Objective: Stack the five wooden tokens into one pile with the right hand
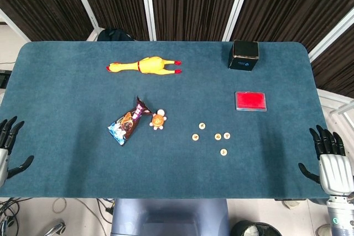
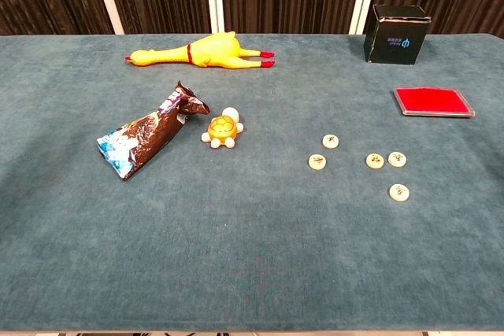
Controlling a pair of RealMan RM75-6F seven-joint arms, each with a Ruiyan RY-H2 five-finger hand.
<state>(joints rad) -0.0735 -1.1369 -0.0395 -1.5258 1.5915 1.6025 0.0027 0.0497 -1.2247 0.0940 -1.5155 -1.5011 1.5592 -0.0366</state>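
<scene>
Tokens, five of them, lie loose and unstacked on the blue tabletop, lower right of centre in the head view; none touch, though two sit just beside each other. Right hand at the lower right corner of the frame, off the tabletop's edge, fingers apart, holding nothing, well apart from the tokens. Left hand at the lower left edge, fingers spread, nothing held. Elsewhere: rubber chicken toward upper left, snack packet and toy turtle left of the tokens, black box upper right, red pad below it.
</scene>
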